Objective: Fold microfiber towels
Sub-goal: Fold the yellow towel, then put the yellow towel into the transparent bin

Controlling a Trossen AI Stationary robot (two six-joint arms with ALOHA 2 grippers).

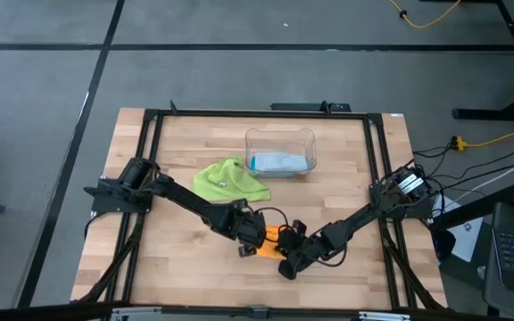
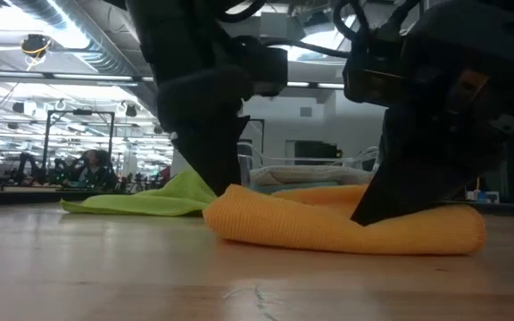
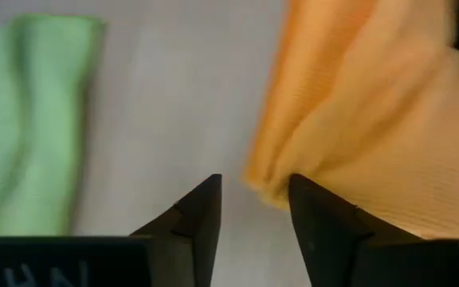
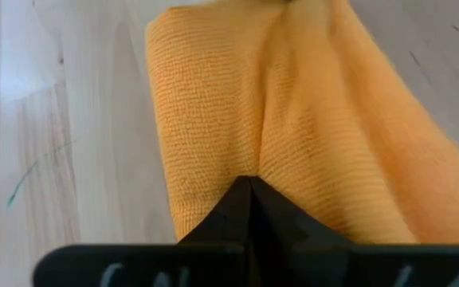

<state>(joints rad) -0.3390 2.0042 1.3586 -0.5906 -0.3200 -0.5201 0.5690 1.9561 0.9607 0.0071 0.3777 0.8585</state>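
An orange towel [image 1: 273, 239] lies folded in a thick roll on the wooden table, near the front middle, and fills the low view [image 2: 346, 223]. My left gripper [image 3: 253, 195] is open just above the table at the orange towel's left edge [image 3: 265, 179]. My right gripper [image 4: 249, 191] is shut on the orange towel's right part. A lime green towel [image 1: 230, 181] lies crumpled flat behind them. A pale blue towel [image 1: 279, 162] lies inside the clear bin [image 1: 279, 135]. My right gripper pinches the orange towel's top layer at a crease [image 4: 260, 163], at the fingertips. It comes slanting down from the table's right and slightly far side. The towel lies on the table, dented where the fingers [image 2: 373, 207] meet it. My left gripper stands at the towel's edge; whether it touches cannot be told.
The clear bin stands at the back middle of the table, close behind the green towel. A black frame [image 1: 150, 178] runs along the table's left, right and far sides. Bare wood [image 1: 186, 267] lies in front of and left of the orange towel.
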